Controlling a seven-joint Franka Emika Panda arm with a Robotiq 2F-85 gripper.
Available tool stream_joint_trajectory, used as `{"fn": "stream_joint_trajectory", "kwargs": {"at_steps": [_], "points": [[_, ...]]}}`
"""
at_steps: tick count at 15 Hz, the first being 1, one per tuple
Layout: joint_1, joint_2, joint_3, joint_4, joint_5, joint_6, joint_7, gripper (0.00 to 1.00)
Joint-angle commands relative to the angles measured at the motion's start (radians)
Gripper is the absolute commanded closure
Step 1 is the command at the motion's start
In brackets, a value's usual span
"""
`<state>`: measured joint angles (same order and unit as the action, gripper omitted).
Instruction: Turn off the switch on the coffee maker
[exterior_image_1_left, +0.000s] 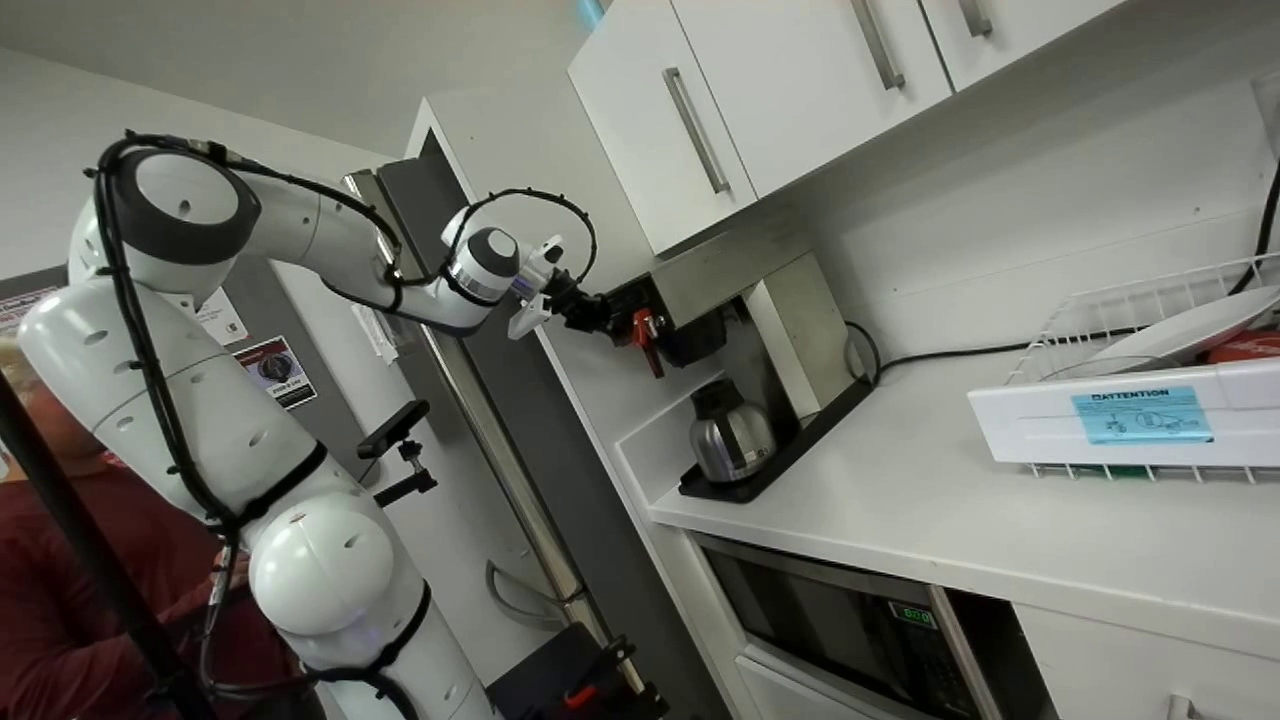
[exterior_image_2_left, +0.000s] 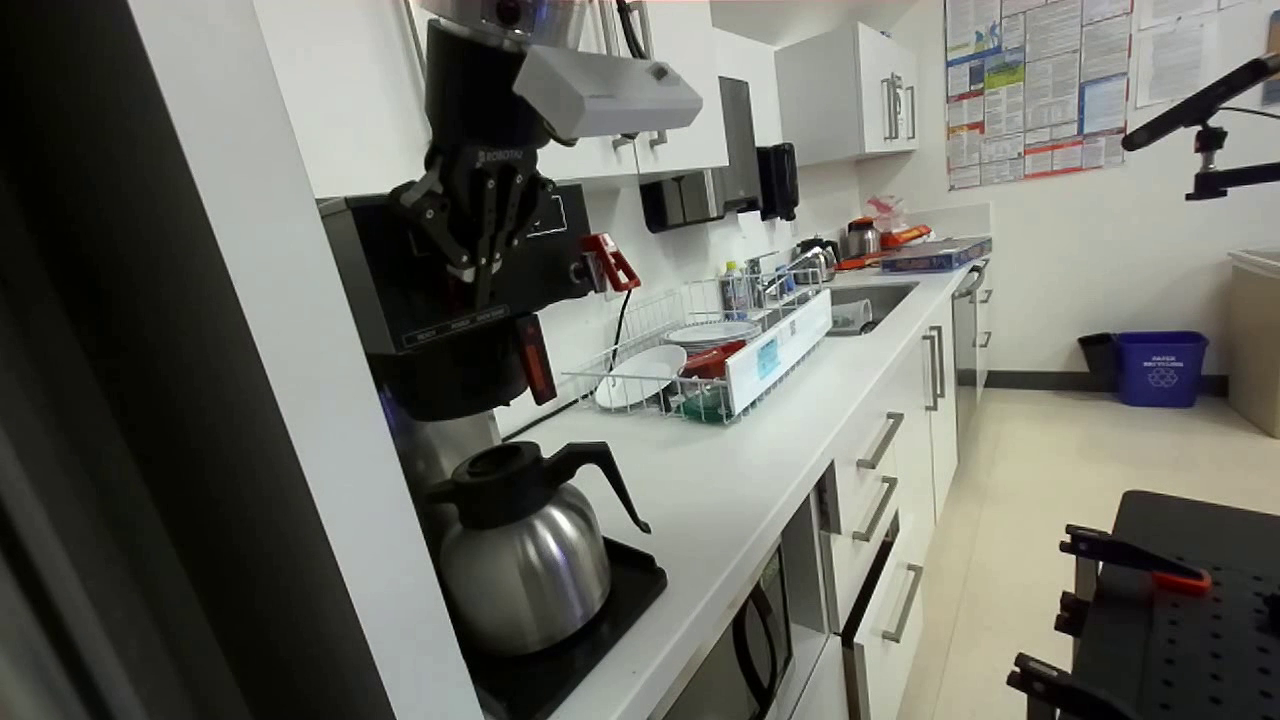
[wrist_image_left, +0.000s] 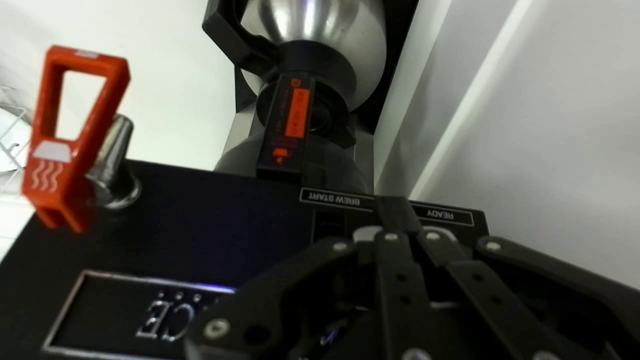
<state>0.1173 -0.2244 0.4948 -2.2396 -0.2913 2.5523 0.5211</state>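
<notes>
Pressing, not pinching, suits this switch (wrist_image_left: 329, 226)

The likely one sits on the black front of the coffee maker (wrist_image_left: 210, 225), just by the BREW START label (wrist_image_left: 336, 198). In the wrist view my jaws are together beside it; whether they touch anything I can't tell. I'd expect stiff, slick plastic with nothing to grasp, so I'd push one end squarely.

Wrist view: bluish sheen on coffee maker (wrist_image_left: 200, 235); counter (wrist_image_left: 172, 107) overexposed.
</notes>
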Motion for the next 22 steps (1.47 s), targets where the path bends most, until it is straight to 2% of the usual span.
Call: {"fn": "stream_joint_trajectory", "kwargs": {"at_steps": [1,5,7,10,13,15,22], "points": [[0.005,0.037,-0.005,0.042,-0.063,-0.013,0.063,1.00],[0.008,0.050,-0.005,0.041,-0.118,0.006,0.110,1.00],[0.023,0.013,-0.008,0.021,-0.116,-0.014,0.118,1.00],[0.066,-0.068,-0.028,-0.021,-0.034,-0.082,0.066,1.00],[0.124,-0.146,-0.062,-0.049,0.102,-0.220,-0.020,1.00],[0.137,-0.208,-0.074,-0.068,0.146,-0.303,-0.041,1.00],[0.146,-0.386,-0.103,-0.160,0.185,-0.317,-0.076,1.00]]}}
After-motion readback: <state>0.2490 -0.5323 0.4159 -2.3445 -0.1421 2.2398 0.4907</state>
